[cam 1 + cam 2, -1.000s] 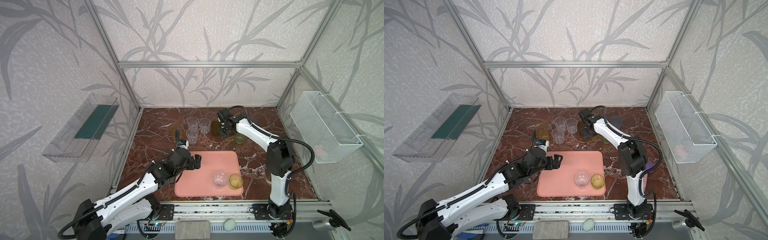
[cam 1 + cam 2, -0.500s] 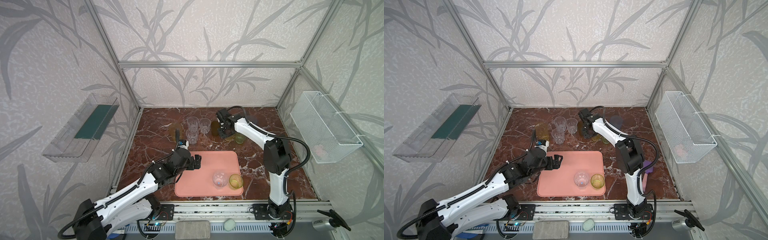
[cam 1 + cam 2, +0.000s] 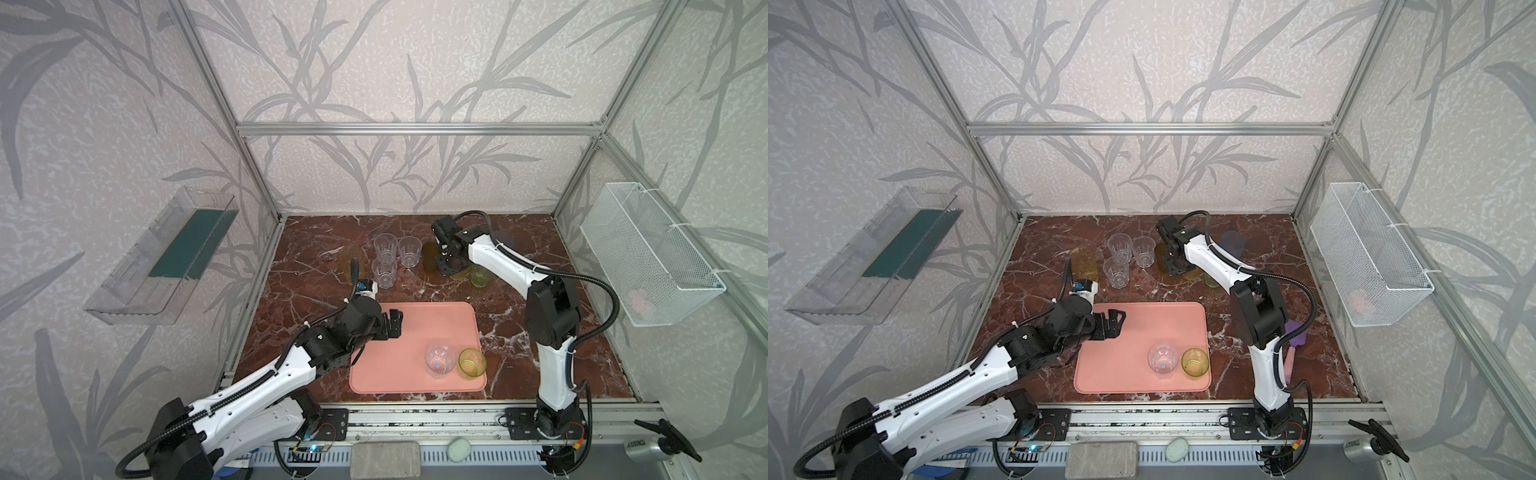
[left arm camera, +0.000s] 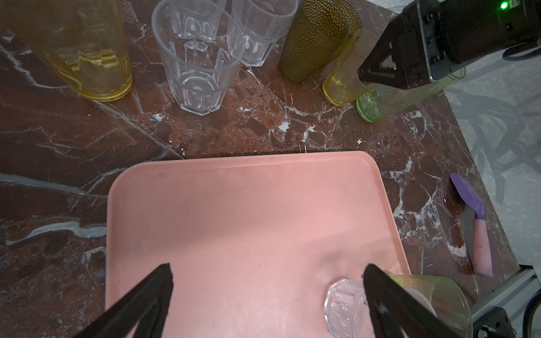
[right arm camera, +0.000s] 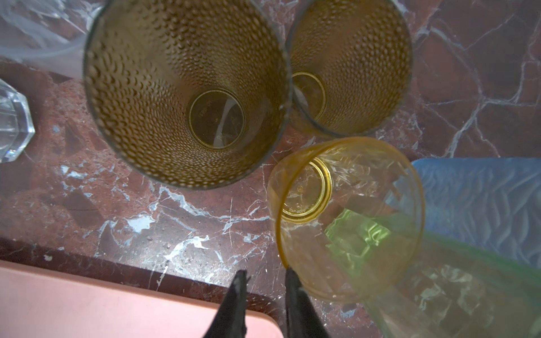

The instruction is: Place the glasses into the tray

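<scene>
2 glasses (image 3: 439, 360) in tray (image 3: 415, 328), R fingers (image 5: 295, 304) by orange glass (image 5: 348, 204), L fingers (image 4: 140, 304) wide

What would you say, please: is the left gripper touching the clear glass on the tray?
Apart. Both top views show a stretch of bare tray between the open left gripper and the clear glass.
</scene>
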You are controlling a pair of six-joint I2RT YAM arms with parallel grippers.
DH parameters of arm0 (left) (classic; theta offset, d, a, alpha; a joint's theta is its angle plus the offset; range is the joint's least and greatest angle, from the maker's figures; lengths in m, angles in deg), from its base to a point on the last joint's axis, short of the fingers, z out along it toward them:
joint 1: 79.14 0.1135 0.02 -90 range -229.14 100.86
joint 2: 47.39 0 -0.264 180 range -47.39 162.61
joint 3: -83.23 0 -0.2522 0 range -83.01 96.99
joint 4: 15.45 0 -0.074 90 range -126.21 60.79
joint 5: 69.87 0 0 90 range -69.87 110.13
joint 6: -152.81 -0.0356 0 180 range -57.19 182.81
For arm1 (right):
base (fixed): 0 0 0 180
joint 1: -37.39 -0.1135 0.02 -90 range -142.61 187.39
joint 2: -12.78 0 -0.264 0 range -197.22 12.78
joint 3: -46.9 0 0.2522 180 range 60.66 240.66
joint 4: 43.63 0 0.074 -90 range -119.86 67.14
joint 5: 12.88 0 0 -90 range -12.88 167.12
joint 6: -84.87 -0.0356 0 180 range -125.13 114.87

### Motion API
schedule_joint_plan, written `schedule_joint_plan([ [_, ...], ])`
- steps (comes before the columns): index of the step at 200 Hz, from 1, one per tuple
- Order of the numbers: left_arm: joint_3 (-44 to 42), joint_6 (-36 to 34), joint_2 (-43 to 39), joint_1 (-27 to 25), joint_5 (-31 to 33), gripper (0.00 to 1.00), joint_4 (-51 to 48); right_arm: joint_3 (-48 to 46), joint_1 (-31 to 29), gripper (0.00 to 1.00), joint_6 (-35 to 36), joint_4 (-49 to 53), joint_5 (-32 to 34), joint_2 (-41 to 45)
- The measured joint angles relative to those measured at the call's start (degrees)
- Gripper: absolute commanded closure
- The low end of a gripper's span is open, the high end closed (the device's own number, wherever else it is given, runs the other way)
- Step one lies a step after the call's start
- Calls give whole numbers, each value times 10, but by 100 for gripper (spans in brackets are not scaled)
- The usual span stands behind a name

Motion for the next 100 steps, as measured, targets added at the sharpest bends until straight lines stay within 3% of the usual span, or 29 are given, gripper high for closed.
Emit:
schedule_joint_plan([
  [100,-5,0,2,0,-3,1,4,36,0,64,15,22,19,-2],
])
